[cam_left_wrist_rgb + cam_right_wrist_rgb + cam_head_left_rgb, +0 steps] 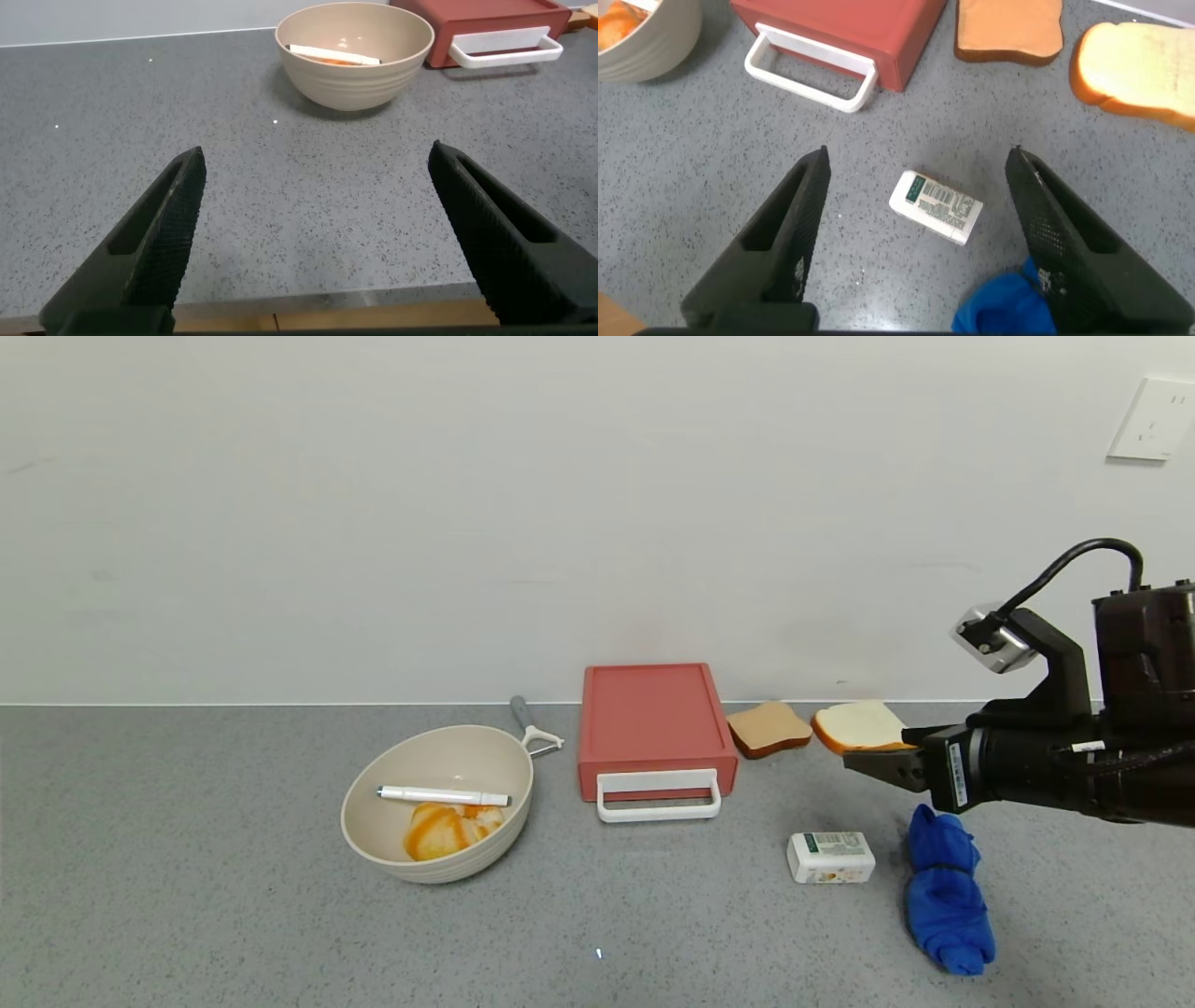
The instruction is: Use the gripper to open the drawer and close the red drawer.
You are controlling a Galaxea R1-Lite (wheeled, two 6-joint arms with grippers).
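Note:
The salmon-red drawer (653,723) lies flat at the back of the grey counter, its tray pushed in and its white loop handle (658,796) facing the front. It also shows in the right wrist view (831,28) and in the left wrist view (486,14). My right gripper (878,751) is open and empty. It hovers above the counter to the right of the drawer, over a small white box (936,205); in its own view the right gripper (919,154) frames that box. My left gripper (317,151) is open and empty, raised near the counter's front edge, out of the head view.
A beige bowl (437,803) holding a white pen and orange food stands left of the drawer, with a peeler (532,726) behind it. Two bread slices (769,728) (857,726) lie right of the drawer. A blue cloth (945,889) lies under the right arm.

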